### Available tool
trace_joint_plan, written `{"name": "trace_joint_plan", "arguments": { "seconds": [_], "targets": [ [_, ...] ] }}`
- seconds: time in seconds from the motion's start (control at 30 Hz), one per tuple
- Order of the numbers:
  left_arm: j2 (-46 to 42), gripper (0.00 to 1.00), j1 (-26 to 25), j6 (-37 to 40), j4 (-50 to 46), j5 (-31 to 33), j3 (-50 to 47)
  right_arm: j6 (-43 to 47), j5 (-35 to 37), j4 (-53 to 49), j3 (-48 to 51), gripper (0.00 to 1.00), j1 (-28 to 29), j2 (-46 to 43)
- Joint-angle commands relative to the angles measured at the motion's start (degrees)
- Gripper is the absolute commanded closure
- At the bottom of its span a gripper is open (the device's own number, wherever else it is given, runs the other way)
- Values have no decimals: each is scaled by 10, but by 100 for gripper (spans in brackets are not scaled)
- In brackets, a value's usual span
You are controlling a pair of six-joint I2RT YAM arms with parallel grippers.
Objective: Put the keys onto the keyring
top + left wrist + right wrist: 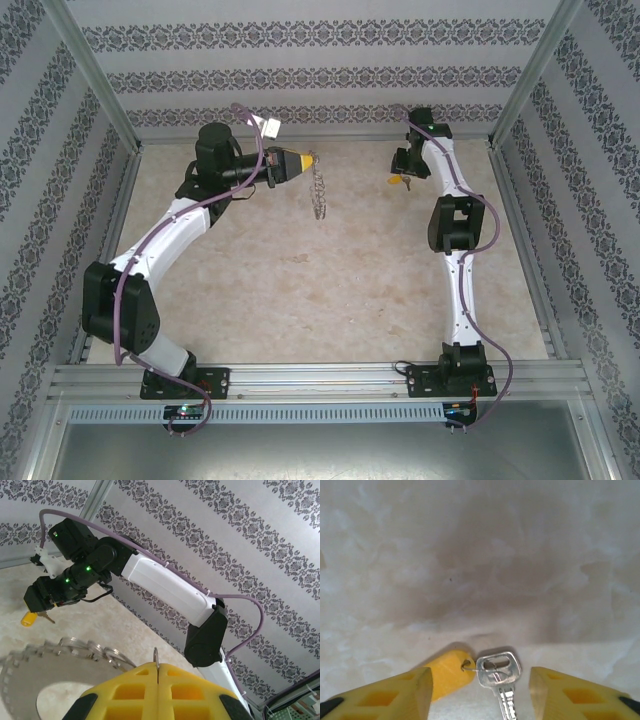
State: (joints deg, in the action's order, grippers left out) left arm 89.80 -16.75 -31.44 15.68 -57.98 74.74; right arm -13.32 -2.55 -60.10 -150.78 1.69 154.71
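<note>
Evidently the right gripper stood spread around the key on the table; it should close squarely on the silver head. Well apart, the left gripper, fingers pressed together, pinched the dangling keyring.

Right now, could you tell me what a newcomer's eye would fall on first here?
The jagged grey ring dangling from the shut left tool, raised over the far middle of the table. Then the small silver key with its yellow fob, between the parted jaws of the right tool, far right.
</note>
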Motion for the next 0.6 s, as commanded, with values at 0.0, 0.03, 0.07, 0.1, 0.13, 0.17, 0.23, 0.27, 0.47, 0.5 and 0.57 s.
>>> {"name": "trace_joint_plan", "arguments": {
  "seconds": [0.0, 0.03, 0.07, 0.1, 0.13, 0.17, 0.23, 0.27, 0.47, 0.5, 0.57],
  "targets": [
    [3, 100, 10, -37, 94, -4, 3, -3, -2, -28, -24, 53, -4, 12],
    [4, 100, 12, -39, 96, -3, 3, -4, -3, -27, -25, 54, -5, 12],
    [5, 100, 13, -41, 99, -4, 3, -5, -4, -29, -25, 55, -5, 13],
    [7, 100, 15, -43, 103, -4, 2, -5, -4, -31, -26, 56, -6, 14],
    [8, 100, 17, -45, 108, -4, 1, -6, -5, -32, -26, 57, -6, 15],
    [9, 100, 18, -48, 113, -4, -1, -6, -6, -34, -27, 60, -7, 15],
    [10, 100, 21, -54, 123, -4, -4, -5, -7, -35, -27, 67, -6, 16],
    [10, 100, 22, -57, 127, -4, -6, -6, -8, -37, -27, 68, -6, 16],
    [9, 100, 30, -64, 137, -8, -8, -8, -7, -40, -30, 75, -8, 19],
    [9, 100, 31, -65, 137, -9, -7, -8, -7, -40, -31, 76, -8, 19],
    [8, 100, 32, -68, 144, -9, -7, -8, -9, -41, -30, 77, -9, 20]
  ]
}}
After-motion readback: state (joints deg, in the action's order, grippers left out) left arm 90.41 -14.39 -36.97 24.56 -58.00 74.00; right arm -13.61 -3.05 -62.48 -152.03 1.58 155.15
